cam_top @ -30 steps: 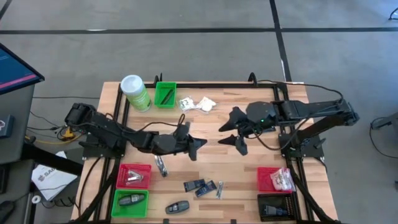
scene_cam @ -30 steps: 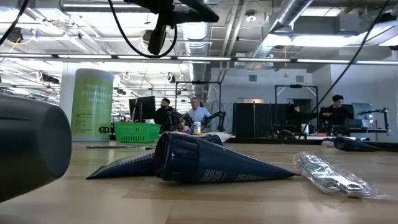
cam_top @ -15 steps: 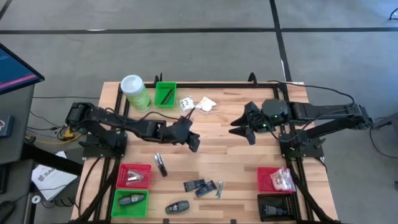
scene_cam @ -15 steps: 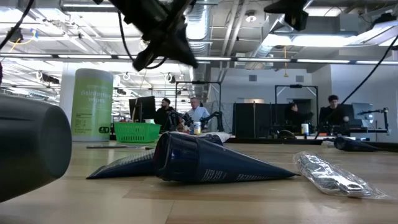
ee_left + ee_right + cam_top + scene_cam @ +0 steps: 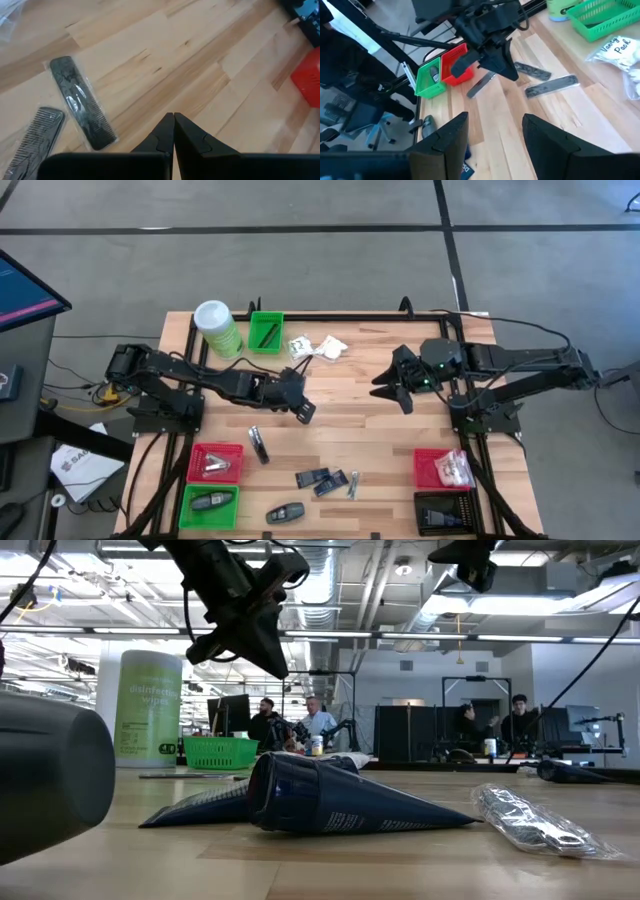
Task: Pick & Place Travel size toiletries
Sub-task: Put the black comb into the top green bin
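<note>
Both my grippers hang empty over pale planked wood: left gripper (image 5: 173,131) pinched shut near two flat, toothed black combs (image 5: 81,102); right gripper (image 5: 492,131) parted.

In the low view, a large dark rounded object (image 5: 45,780) is blurred and cut off by the left edge; what it is cannot be told. The print on the dark blue packet (image 5: 330,802) is too small to be read. In the left wrist view, a second black comb (image 5: 35,137) is partly cut off at the bottom edge, and a red bin (image 5: 309,82) is cut by the right edge. In the high view, the contents of the black bin (image 5: 445,513) and the small silvery item (image 5: 353,484) are too small to be identified. In the right wrist view, a white sachet (image 5: 620,50) is cut off by the right edge, with its lettering only partly legible.
</note>
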Available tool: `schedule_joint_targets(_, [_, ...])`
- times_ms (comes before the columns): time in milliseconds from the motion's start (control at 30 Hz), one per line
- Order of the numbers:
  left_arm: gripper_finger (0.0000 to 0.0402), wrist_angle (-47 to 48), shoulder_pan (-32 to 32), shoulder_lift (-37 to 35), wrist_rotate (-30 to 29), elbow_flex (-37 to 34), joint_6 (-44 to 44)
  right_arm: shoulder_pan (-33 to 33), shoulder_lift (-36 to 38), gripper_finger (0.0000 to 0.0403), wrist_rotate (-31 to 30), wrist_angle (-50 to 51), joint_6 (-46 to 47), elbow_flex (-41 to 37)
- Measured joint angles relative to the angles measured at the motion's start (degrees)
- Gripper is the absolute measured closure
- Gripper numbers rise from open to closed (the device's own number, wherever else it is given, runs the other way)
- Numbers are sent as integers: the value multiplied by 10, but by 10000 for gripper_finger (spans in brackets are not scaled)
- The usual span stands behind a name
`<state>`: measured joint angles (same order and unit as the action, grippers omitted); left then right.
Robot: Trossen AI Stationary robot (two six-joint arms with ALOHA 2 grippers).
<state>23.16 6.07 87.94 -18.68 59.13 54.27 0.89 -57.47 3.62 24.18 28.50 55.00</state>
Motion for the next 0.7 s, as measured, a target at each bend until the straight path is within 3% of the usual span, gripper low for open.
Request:
schedule_joint_targets(467, [399, 3, 0, 0, 40, 0, 17, -54, 0, 257, 40, 2, -25, 0])
schedule_joint_targets(700, [400, 126, -1, 0, 47, 0, 17, -85, 0, 280, 73, 4, -30, 0])
